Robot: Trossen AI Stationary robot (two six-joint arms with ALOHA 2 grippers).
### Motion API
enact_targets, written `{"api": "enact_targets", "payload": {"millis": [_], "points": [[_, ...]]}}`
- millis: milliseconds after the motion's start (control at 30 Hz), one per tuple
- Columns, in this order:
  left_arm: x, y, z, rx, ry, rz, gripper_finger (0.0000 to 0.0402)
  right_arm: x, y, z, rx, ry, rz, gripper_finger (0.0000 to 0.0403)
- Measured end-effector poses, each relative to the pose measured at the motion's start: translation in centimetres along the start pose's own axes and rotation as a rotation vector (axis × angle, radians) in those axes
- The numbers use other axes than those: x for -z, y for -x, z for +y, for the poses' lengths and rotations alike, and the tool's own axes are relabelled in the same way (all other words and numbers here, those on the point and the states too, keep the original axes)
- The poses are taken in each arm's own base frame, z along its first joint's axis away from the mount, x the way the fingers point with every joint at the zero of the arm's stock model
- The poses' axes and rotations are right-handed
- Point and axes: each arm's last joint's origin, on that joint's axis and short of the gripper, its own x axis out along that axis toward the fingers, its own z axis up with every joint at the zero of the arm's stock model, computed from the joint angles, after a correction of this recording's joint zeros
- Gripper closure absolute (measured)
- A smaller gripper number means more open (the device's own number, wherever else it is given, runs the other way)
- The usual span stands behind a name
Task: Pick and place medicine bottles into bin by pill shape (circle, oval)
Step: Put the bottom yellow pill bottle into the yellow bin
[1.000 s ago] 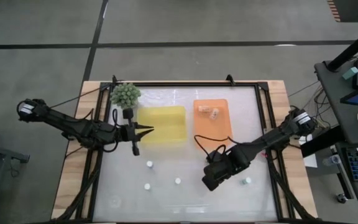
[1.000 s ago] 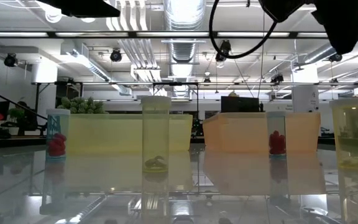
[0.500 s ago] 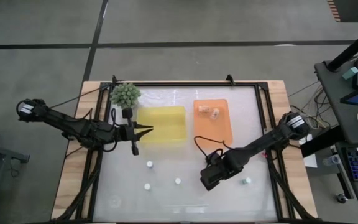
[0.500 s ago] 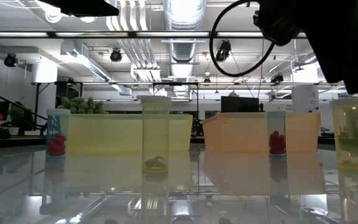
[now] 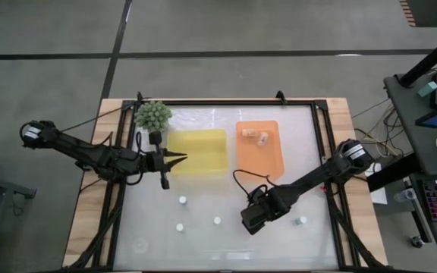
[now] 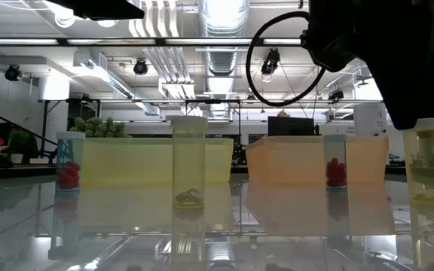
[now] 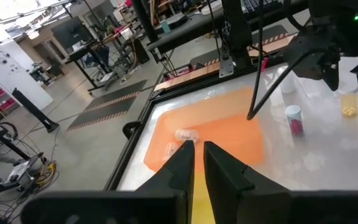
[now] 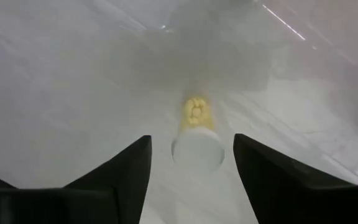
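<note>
Right gripper [image 8: 188, 158] low over the table's near half, jaws spread wide, empty. A medicine bottle with yellow pills [image 8: 196, 134] stands directly below, white cap centred between the two fingers [image 8: 120, 171]; no contact visible yet. In the high view the gripper body [image 5: 254, 216] hides this bottle.

Progress: early. Orange bin [image 5: 260, 148], beyond the right gripper toward the far edge, holds two bottles [image 5: 254, 136] lying down. Yellow bin [image 5: 197, 152], beside the orange one on the left arm's side, looks empty. Still loose on the table: three bottles [image 5: 182, 200] to the right gripper's left-arm side, one [image 5: 302, 221] just off its other side, plus the one under the jaws. The low view shows red-pill [image 6: 336, 169] and yellow-pill [image 6: 189, 169] bottles standing upright.

Left gripper [image 5: 180, 158] waits at the yellow bin's edge, fingers pressed together, holding nothing.

Surroundings: green spiky plant [image 5: 152, 115] at the far corner behind the left gripper, well clear. Nothing stands between the right gripper and its bottle; the loose neighbours are well apart, so the descent looks unobstructed.
</note>
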Motion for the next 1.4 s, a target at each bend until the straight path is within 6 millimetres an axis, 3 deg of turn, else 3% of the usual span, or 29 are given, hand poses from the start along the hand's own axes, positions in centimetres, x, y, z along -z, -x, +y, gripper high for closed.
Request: {"api": "enact_targets", "payload": {"millis": [333, 733, 933, 1200, 1400], "points": [[0.0, 0.0, 0.0, 0.000, 0.001, -0.001, 0.0382, -0.1, -0.7, 0.2, 0.008, -0.003, 0.002, 0.0197], [0.0, 0.0, 0.0, 0.000, 0.000, 0.000, 0.0382, -0.1, -0.9, 0.3, 0.004, -0.005, 0.019, 0.0303], [0.0, 0.0, 0.0, 0.000, 0.000, 0.000, 0.0382, -0.3, -0.5, -0.1, 0.024, -0.006, 0.032, 0.0301], [0.0, 0.1, 0.1, -0.002, 0.000, -0.004, 0.0382, -1.2, 4.6, 0.9, -0.056, 0.071, 0.006, 0.0296], [0.2, 0.3, 0.2, -0.003, -0.012, -0.006, 0.0382, -3.9, 9.3, 2.0, -0.148, 0.159, -0.100, 0.0298]]}}
